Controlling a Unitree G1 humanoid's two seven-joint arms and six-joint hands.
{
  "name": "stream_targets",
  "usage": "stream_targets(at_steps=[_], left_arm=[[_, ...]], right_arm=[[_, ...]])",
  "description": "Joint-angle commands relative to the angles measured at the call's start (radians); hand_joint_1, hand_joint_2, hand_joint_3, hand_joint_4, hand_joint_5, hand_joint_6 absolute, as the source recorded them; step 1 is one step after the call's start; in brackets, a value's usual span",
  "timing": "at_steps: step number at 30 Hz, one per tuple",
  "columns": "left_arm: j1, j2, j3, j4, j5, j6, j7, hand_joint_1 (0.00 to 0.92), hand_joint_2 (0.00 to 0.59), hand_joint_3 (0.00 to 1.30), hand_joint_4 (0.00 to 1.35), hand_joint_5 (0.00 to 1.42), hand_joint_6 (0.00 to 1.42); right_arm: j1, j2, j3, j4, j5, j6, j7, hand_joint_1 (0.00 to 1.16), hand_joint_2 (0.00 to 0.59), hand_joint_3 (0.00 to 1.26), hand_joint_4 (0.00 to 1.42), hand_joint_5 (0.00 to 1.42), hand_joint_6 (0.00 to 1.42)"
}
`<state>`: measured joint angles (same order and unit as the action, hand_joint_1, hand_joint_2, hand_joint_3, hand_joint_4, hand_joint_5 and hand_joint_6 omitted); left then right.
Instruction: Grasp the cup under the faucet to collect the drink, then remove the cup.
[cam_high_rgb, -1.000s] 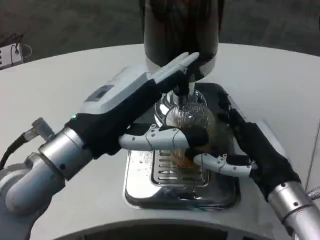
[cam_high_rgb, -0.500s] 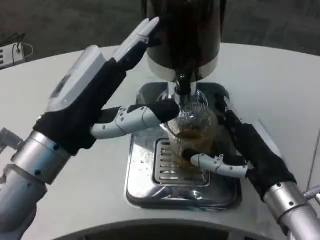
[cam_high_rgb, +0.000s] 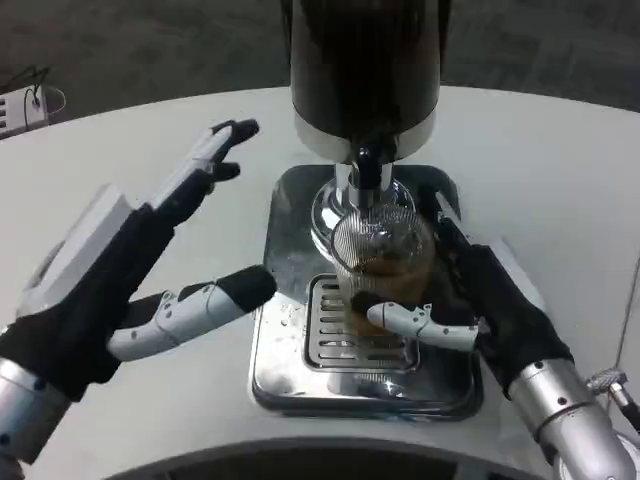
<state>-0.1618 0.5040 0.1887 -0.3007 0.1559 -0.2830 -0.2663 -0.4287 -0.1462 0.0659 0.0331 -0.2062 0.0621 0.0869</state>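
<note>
We find the clear ribbed cup (cam_high_rgb: 381, 262) standing upright on the steel drip tray (cam_high_rgb: 300, 372), directly below the faucet (cam_high_rgb: 367, 170) of the dark dispenser (cam_high_rgb: 365, 70). Amber drink fills its lower part. The right robot hand (cam_high_rgb: 470, 300) is open beside the cup on the right side, not yet gripping it, with 1 white finger (cam_high_rgb: 412, 320) extended across its front near the base. The left robot hand (cam_high_rgb: 150, 265) is open and holds nothing, fingers spread, hovering over the white tabletop (cam_high_rgb: 560, 180) left of the tray, apart from the cup.
</note>
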Motion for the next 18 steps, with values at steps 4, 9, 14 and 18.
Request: stream_targets(at_steps=[4, 9, 14, 18], left_arm=[[0.11, 0.02, 0.036, 0.026, 0.016, -0.019, 0.0, 0.0, 0.061, 0.09, 0.0, 0.13, 0.15], [0.161, 0.026, 0.032, 0.018, 0.06, -0.012, 0.005, 0.0, 0.067, 0.07, 0.0, 0.11, 0.14], [0.239, 0.007, 0.024, -0.059, 0.119, 0.008, 0.016, 0.0, 0.072, 0.04, 0.0, 0.08, 0.13], [0.311, -0.012, 0.012, -0.14, 0.163, 0.031, 0.013, 0.0, 0.078, 0.02, 0.0, 0.06, 0.1]], right_arm=[[-0.023, 0.021, 0.016, 0.042, -0.003, -0.03, -0.032, 0.87, 0.2, 0.0, 0.0, 0.09, 0.08], [-0.038, 0.032, 0.021, 0.067, -0.005, -0.037, -0.053, 0.87, 0.198, 0.0, 0.01, 0.09, 0.08], [-0.045, 0.039, 0.024, 0.085, -0.006, -0.042, -0.074, 0.87, 0.198, 0.0, 0.01, 0.09, 0.08], [-0.053, 0.045, 0.026, 0.103, -0.004, -0.053, -0.085, 0.86, 0.197, 0.0, 0.01, 0.09, 0.08]])
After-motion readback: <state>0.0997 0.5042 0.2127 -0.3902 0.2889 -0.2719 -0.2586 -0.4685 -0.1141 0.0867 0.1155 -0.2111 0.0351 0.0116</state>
